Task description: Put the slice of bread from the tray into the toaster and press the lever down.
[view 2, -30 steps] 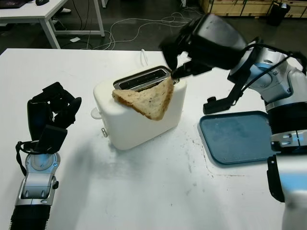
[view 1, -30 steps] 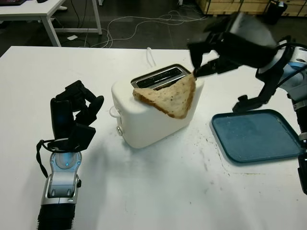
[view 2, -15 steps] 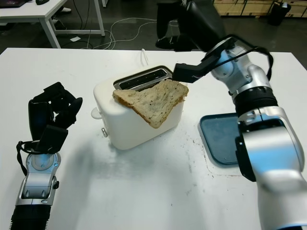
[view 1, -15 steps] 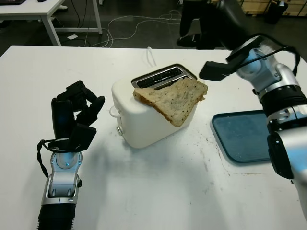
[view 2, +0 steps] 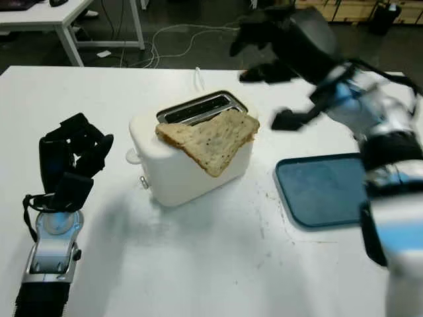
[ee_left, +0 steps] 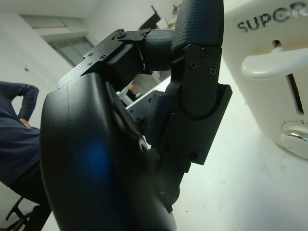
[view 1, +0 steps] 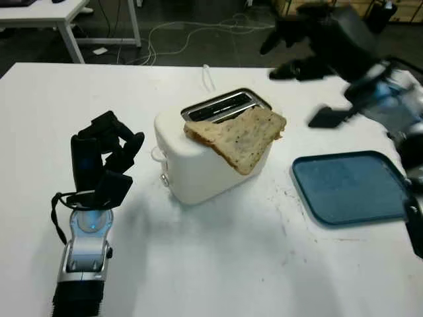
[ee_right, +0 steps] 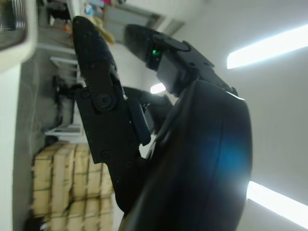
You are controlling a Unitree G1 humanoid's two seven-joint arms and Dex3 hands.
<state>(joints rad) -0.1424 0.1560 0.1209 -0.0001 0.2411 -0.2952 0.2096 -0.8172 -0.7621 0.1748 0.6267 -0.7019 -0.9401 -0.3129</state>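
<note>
**Bread draped over the toaster, not yet in a slot**

The triangular slice of brown seeded bread [view 1: 238, 137] lay flat across the top near edge of the white two-slot toaster [view 1: 198, 165], one corner hanging down over the toaster's near-right face and its far edge overlapping the nearer slot. It was not inside either slot. The blue plastic tray [view 1: 350, 188] sat empty on the white counter [view 1: 218, 264] to the right of the toaster, apart from it.

The right hand [view 1: 317, 43] was raised above the far right of the counter, beyond the toaster, holding nothing, its fingers released. The left hand [view 1: 102, 158] stood upright to the left of the toaster, near it but not touching, its fingers curled in on themselves and grasping nothing. The left wrist view showed the toaster's white lever [ee_left: 274, 65] at the top of its track, so it had not been pressed.

As a judgement, the step in hand was to seat the bread. Doing it well would call for the right hand to come down on the upper edge of the slice, pinch it, tip it upright, line its plane with a slot and lower it straight. Pushing the flat slice sideways risked sliding it off the near face onto the counter. The left hand was well placed to press the lever afterwards.
</note>
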